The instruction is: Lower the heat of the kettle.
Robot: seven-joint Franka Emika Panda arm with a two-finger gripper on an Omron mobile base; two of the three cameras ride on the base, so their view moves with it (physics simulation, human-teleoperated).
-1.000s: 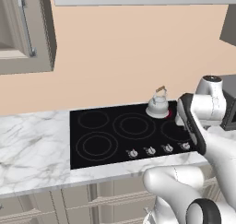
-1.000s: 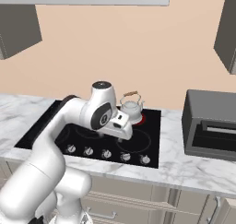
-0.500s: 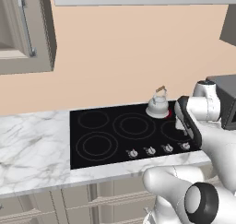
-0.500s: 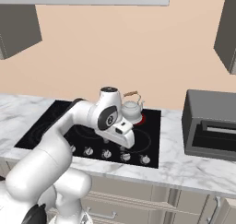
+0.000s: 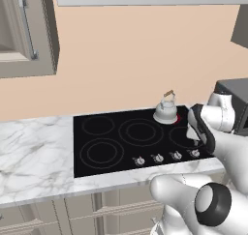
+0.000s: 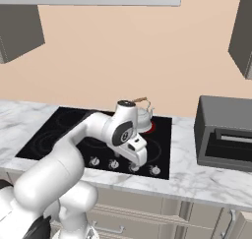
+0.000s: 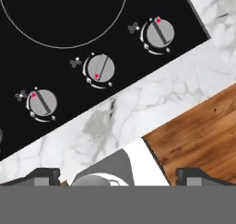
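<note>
Left base view gives you the kettle point(image 5: 165, 112) at the back right of the black cooktop point(image 5: 111, 144), standing on a burner that glows red at its right side. Along the cooktop's front edge you see a row of knobs point(image 5: 166, 157). The arm's wrist hangs over the right end of that row, and the gripper point(image 5: 195, 141) is turned down toward the rightmost knobs; you cannot tell from here how far its fingers are spread.

Right base view shows you the kettle point(image 6: 142, 117) behind the arm's wrist, with the red glow beside it. The gripper point(image 6: 136, 163) hovers just above the knob row, near the third knob from the left. A dark microwave point(image 6: 225, 133) sits on the marble counter point(image 6: 206, 179) to the right.

Hand view looks down on three knobs, the middle knob point(image 7: 100, 68) nearest the centre. The two fingertips point(image 7: 42, 175) sit wide apart at the bottom corners, holding nothing.
</note>
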